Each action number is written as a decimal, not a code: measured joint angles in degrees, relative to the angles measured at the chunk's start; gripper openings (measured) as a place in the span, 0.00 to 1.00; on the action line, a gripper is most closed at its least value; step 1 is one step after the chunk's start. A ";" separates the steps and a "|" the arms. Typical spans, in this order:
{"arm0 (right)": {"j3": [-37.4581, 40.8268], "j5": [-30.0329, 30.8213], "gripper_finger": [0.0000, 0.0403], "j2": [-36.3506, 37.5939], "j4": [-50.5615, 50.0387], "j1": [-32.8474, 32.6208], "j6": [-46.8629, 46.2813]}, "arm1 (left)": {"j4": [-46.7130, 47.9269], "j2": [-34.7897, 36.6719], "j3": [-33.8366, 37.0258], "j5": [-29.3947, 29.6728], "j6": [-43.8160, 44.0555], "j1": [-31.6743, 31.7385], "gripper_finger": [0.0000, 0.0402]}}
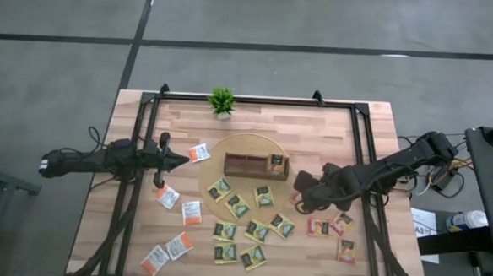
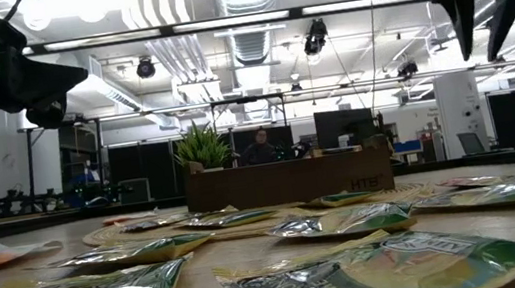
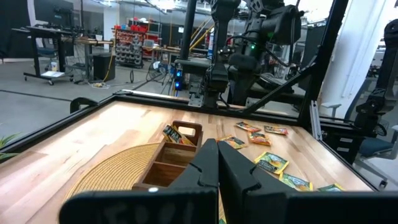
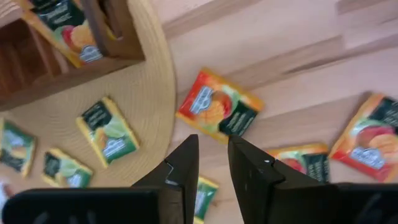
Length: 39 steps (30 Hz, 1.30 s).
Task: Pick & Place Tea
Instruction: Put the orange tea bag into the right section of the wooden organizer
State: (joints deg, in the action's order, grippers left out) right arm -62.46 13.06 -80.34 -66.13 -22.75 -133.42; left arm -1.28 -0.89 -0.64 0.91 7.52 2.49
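Note:
Tea sachets lie flat on the table: green-and-yellow ones [image 1: 237,206] on and near the round woven mat [image 1: 246,145], white-and-orange ones [image 1: 191,212] at the left, red ones [image 1: 319,227] at the right. One green-and-yellow sachet [image 4: 65,31] leans in the right compartment of the brown tray [image 1: 245,165]. My right gripper [image 4: 214,168] hangs nearly shut above the mat's right edge, pointing down, with nothing between its fingers. A red sachet [image 4: 217,112] lies just beyond its fingertips. My left gripper [image 3: 217,162] waits shut at the table's left, level and clear of everything.
A small green potted plant [image 1: 222,101] stands at the far edge, behind the tray. A black frame [image 1: 361,127] runs along the table's left, right and far sides. Bare wood shows between the tray and the far edge.

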 joint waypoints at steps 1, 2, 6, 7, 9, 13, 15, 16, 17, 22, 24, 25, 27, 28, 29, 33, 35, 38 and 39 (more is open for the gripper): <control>0.00 -0.01 0.19 -0.03 -0.71 -0.01 0.28 | 0.00 0.00 0.00 0.00 0.01 -0.01 0.00; 0.00 0.00 0.19 -0.15 -1.33 0.00 0.70 | 0.00 -0.02 0.00 0.00 0.01 0.01 0.00; 0.00 0.02 0.17 -0.34 -3.47 0.01 2.46 | 0.00 0.00 0.00 0.00 0.01 0.01 0.00; 0.00 0.02 0.16 -0.34 -3.98 0.01 3.04 | 0.00 0.00 0.00 0.00 0.01 -0.01 0.00; 0.00 0.00 0.16 -0.41 -4.36 0.01 3.84 | 0.00 -0.01 0.00 0.01 0.01 0.00 0.00; 0.29 -0.01 0.15 -0.41 -4.42 0.01 3.05 | 0.00 -0.02 0.00 0.00 0.01 -0.01 0.00; 0.79 -0.02 0.15 -0.41 -4.43 0.01 2.31 | 0.00 0.00 0.00 0.00 0.01 0.01 0.00; 1.07 -0.04 0.15 -0.41 -4.41 0.01 2.18 | 0.00 0.00 0.00 0.00 0.01 -0.01 0.00; 1.22 -0.04 0.15 -0.77 -4.49 0.01 2.18 | 0.00 0.00 0.00 0.00 0.00 0.00 0.00; 1.94 -2.67 0.15 -2.47 -4.08 -0.28 4.21 | 0.00 -0.02 0.00 0.00 0.01 0.00 0.00; 2.25 -4.82 0.15 -3.22 -3.72 -0.68 4.81 | 0.00 -0.02 0.00 0.00 0.01 0.01 0.00; 2.33 -5.72 0.15 -3.59 -3.57 -0.90 4.79 | 0.00 -0.02 0.00 -0.02 0.01 0.01 0.00; 2.34 -6.64 0.15 -4.12 -3.32 -1.38 3.67 | 0.00 -0.02 0.00 0.00 0.01 -0.01 0.00; 2.37 -7.15 0.15 -4.39 -2.81 -1.62 2.67 | 0.00 -0.02 0.00 0.00 -0.01 -0.01 0.00; 2.40 -7.18 0.15 -4.75 -2.13 -1.79 1.66 | 0.00 -0.02 0.00 0.00 0.00 -0.01 0.00; 2.62 -7.15 0.15 -6.07 1.00 -1.93 -1.05 | 0.00 0.00 0.00 0.00 0.01 0.01 0.00; 2.83 -6.84 0.15 -6.83 3.02 -1.91 -1.42 | 0.02 0.00 0.00 0.00 0.01 -0.01 0.00; 3.30 -5.39 0.15 -7.16 7.53 -2.03 -1.49 | -0.02 -0.01 0.00 0.00 0.01 -0.01 0.00; 3.49 -5.19 0.15 -7.16 8.74 -2.18 -1.59 | -0.02 0.00 0.00 0.00 -0.01 0.01 0.00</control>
State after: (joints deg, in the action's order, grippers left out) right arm -58.96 7.87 -87.50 -57.39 -24.93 -135.01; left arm -1.30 -0.89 -0.64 0.91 7.52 2.50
